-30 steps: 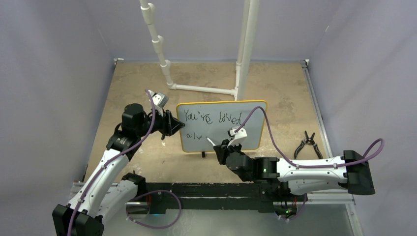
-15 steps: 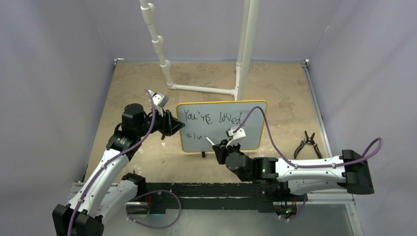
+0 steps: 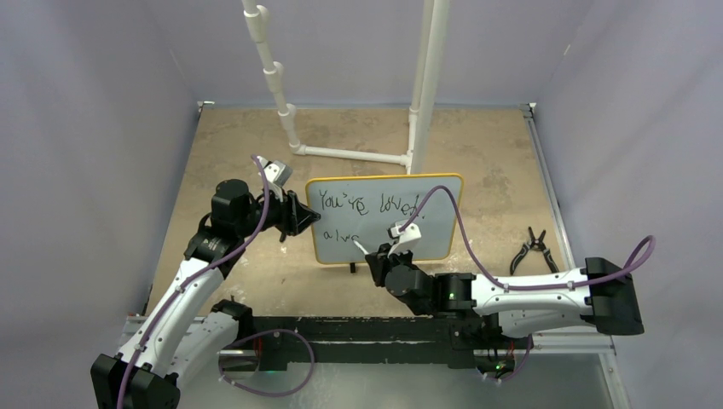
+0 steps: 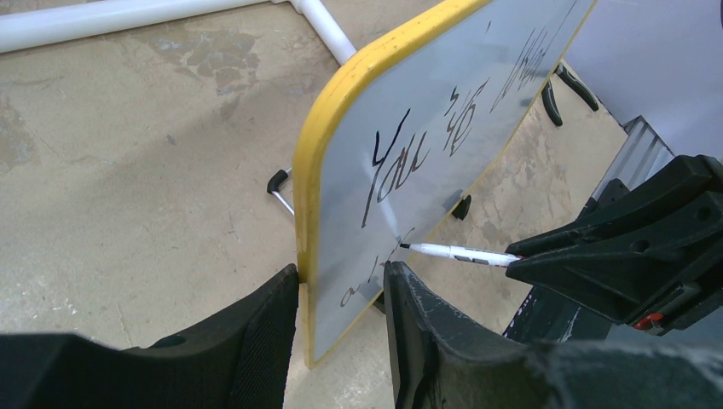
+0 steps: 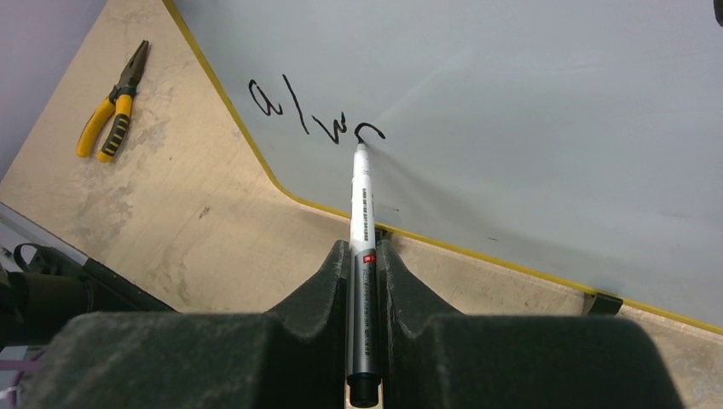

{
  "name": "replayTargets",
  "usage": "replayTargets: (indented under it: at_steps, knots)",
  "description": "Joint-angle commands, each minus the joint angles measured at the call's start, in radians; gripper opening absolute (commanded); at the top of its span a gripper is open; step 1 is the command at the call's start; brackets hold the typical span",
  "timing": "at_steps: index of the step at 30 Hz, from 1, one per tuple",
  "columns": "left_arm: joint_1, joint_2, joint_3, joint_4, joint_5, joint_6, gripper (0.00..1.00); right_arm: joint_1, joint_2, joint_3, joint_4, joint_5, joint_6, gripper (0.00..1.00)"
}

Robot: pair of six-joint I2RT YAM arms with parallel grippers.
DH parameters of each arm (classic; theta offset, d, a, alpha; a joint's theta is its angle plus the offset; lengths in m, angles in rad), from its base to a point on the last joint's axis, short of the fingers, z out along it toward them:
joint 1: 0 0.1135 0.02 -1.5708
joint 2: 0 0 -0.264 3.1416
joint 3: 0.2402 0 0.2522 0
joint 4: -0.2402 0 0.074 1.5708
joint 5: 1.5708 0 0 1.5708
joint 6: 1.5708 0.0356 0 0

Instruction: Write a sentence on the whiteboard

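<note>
The whiteboard [image 3: 430, 223] stands upright on its small black feet in the middle of the table, yellow frame around it. The sentence [image 3: 367, 204] reads "You're loved" on the top line, with "alw" and a small curved stroke [image 5: 368, 130] below. My left gripper [image 3: 300, 217] straddles the board's left edge [image 4: 304, 213], with one finger behind and one on the front face. My right gripper [image 5: 364, 247] is shut on a white and silver marker [image 5: 361, 196]. The marker's tip touches the board at the end of the second line. The marker also shows in the left wrist view [image 4: 456, 253].
Dark-handled pliers [image 3: 533, 250] lie on the table right of the board and yellow-handled ones show in the right wrist view [image 5: 111, 106]. A white PVC pipe frame [image 3: 354, 156] stands behind the board. Purple walls enclose the table.
My right gripper has shifted slightly left with the marker, and a new curved stroke has appeared after "alw". The left gripper and the board have not moved.
</note>
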Motion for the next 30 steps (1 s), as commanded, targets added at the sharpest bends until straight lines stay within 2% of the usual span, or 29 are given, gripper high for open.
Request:
replayTargets:
  at_steps: [1, 7, 18, 30]
  knots:
    - [-0.008, -0.007, 0.005, 0.024, 0.014, 0.011, 0.4, -0.003, -0.016, 0.022, -0.043, 0.037, 0.037, 0.0]
    - [-0.008, -0.006, 0.005, 0.024, 0.013, 0.011, 0.4, -0.003, -0.024, 0.039, -0.078, 0.074, 0.034, 0.0]
    - [-0.008, -0.006, 0.005, 0.021, 0.012, 0.011, 0.4, -0.002, -0.054, 0.052, -0.018, 0.112, -0.035, 0.0]
    - [-0.013, -0.017, 0.005, 0.02, 0.014, 0.011, 0.4, -0.003, -0.018, 0.032, -0.075, 0.061, 0.057, 0.0]
